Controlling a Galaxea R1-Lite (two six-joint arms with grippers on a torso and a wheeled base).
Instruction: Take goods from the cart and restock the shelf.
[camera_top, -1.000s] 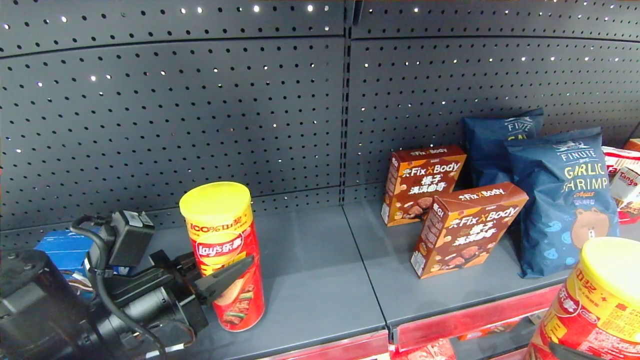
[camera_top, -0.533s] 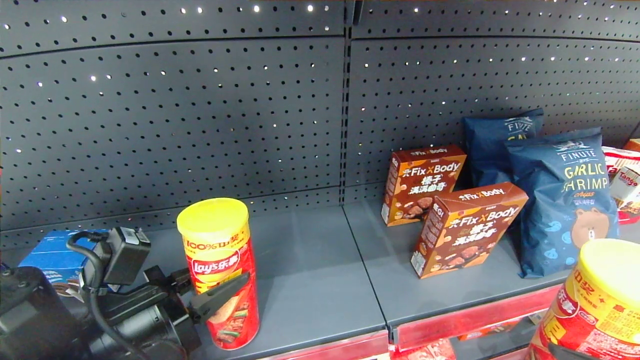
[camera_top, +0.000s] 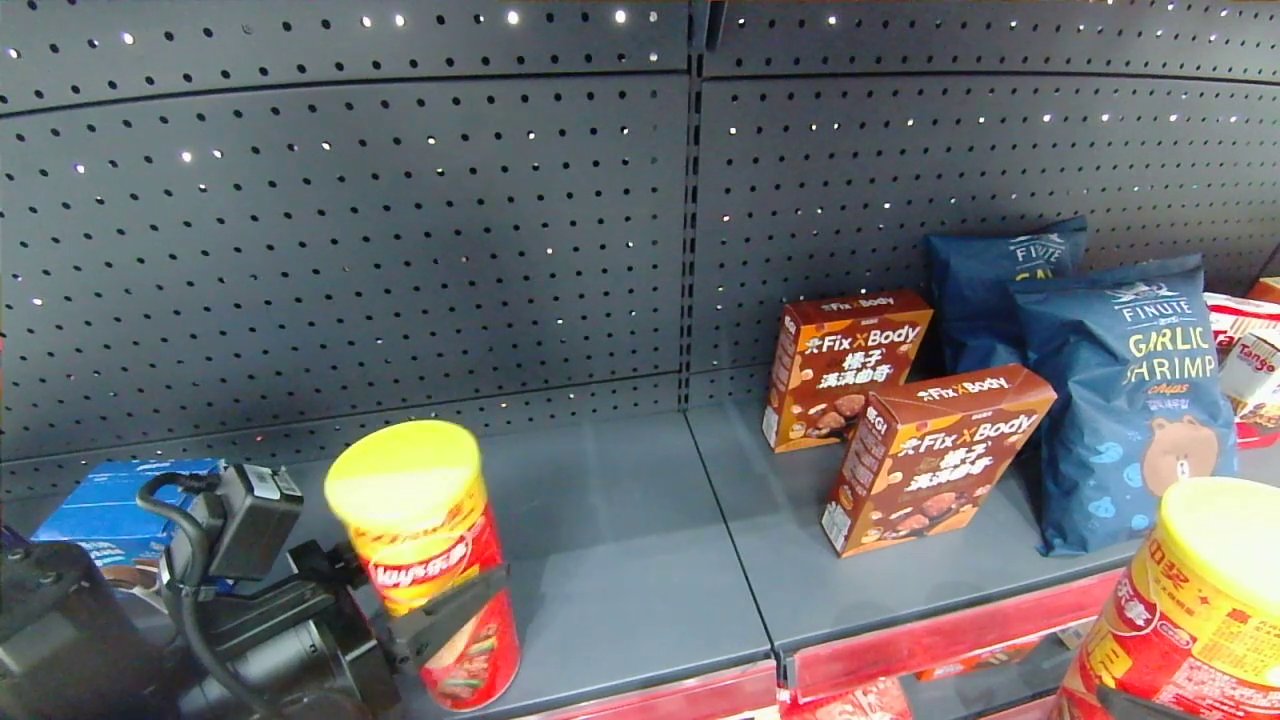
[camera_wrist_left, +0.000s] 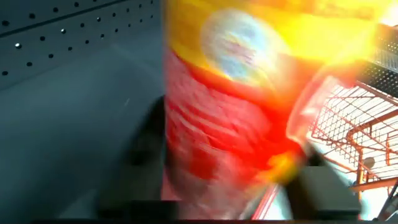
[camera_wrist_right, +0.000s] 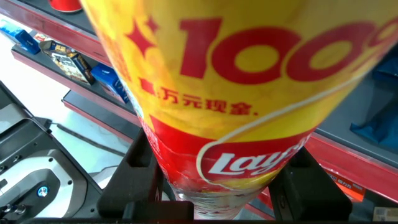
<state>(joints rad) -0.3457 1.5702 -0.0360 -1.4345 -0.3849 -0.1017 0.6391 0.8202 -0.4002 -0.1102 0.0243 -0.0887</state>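
Blue box (camera_top: 105, 510) sits far left at the back of the shelf (camera_top: 620, 540), just behind the left arm

Left pincer (camera_top: 445, 615) is opening around the can (camera_top: 420, 530), low on its body; the near finger (camera_top: 455, 603) crosses the front of the label. Can is tilted, yellow lid leaning to the robot's left, base close to the shelf's front lip. Can't tell if the base is touching the shelf yet

Step in hand, as I read it: set this can down upright. To do it well:
- square the can to vertical first, releasing on a tilt risks it tipping off the front
- get the base flat and move it back from the lip
- stay off the blue box, the lid leans that way
- spread the pincer fully only once the shelf carries the weight
- pull straight back so the finger doesn't drag the label

Middle of the shelf is bare, so there's room. Past the seam stand two brown boxes (camera_top: 935, 455), one behind the other, then blue bags (camera_top: 1130, 400) just beside them, well apart from the can

Far right, below the shelf front, the second can (camera_top: 1190, 610) is held in the right pincer (camera_wrist_right: 217, 186), clamped on it, fingers either side. Probably goes next to the first, so leave it a slot

Cart (camera_wrist_left: 360, 130) wire shows past the left wrist
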